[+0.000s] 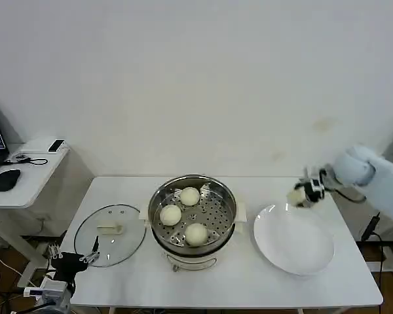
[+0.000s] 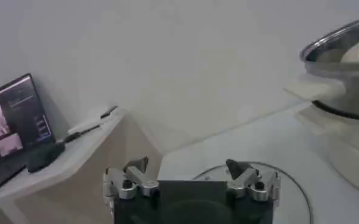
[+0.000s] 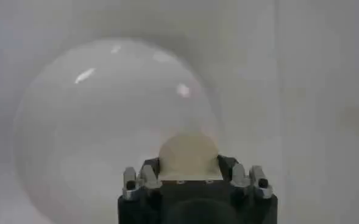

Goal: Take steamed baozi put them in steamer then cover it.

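The steel steamer (image 1: 193, 219) stands mid-table with three cream-white baozi (image 1: 189, 195) (image 1: 170, 214) (image 1: 196, 233) on its perforated tray. A fourth baozi (image 3: 188, 155) (image 1: 296, 197) is held in my right gripper (image 1: 301, 195) (image 3: 188, 167), shut on it above the far edge of the white plate (image 1: 293, 239) (image 3: 106, 122). The glass cover (image 1: 110, 234) with its cream handle lies flat on the table left of the steamer. My left gripper (image 1: 72, 260) (image 2: 188, 170) hangs open at the table's front-left corner, near the cover's rim (image 2: 289, 182).
A side desk (image 1: 26, 173) with a mouse, cable and phone stands to the left, and a laptop (image 2: 11, 122) is on it. The steamer's side handle (image 2: 316, 88) juts out towards the left gripper. A white wall runs behind the table.
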Motion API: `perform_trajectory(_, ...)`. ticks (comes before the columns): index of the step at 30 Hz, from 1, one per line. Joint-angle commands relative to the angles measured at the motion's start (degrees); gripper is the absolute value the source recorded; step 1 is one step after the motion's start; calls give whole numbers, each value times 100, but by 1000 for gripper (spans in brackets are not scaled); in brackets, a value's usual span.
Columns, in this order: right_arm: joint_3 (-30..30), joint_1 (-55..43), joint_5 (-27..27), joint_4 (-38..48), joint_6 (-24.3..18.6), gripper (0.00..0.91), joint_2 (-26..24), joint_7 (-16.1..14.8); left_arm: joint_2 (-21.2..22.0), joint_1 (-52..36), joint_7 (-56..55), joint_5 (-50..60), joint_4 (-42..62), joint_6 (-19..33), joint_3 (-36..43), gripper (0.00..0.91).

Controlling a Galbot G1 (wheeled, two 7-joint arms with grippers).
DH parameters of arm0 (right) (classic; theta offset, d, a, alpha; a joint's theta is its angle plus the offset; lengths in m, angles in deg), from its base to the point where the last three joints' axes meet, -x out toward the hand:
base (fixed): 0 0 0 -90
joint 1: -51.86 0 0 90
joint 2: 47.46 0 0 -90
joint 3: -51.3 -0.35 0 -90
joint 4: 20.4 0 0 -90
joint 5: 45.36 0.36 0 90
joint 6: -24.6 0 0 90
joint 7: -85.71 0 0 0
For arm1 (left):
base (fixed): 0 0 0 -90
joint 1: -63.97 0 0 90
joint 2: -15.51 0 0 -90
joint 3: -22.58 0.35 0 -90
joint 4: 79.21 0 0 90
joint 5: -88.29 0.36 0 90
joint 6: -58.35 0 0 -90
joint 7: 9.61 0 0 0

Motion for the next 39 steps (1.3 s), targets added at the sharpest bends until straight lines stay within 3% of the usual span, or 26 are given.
perform_trajectory(1, 1433, -2271, 1488, -175, 907, 665, 1486, 521, -23, 4, 0, -11, 1, 7, -60, 907)
perform_trajectory(9, 1760, -2093, 2933, -355, 1627, 665, 2469, 1418, -5, 35, -9, -25, 31, 27, -127, 907)
perform_trajectory(15, 1789, -1666, 3412, -406, 1976, 665, 2927, 1837, 8, 61, -4, -23, -9, 16, -201, 907)
perform_trajectory(25, 2019, -1148, 3064, -310, 1998, 665, 3064, 1781, 72, 70, -8, -26, 24, 26, -229, 907)
perform_trajectory(39, 2079, -985, 2840, -296, 1997, 665, 2813, 1628, 30, 15, -8, -32, 107, 26, -206, 907)
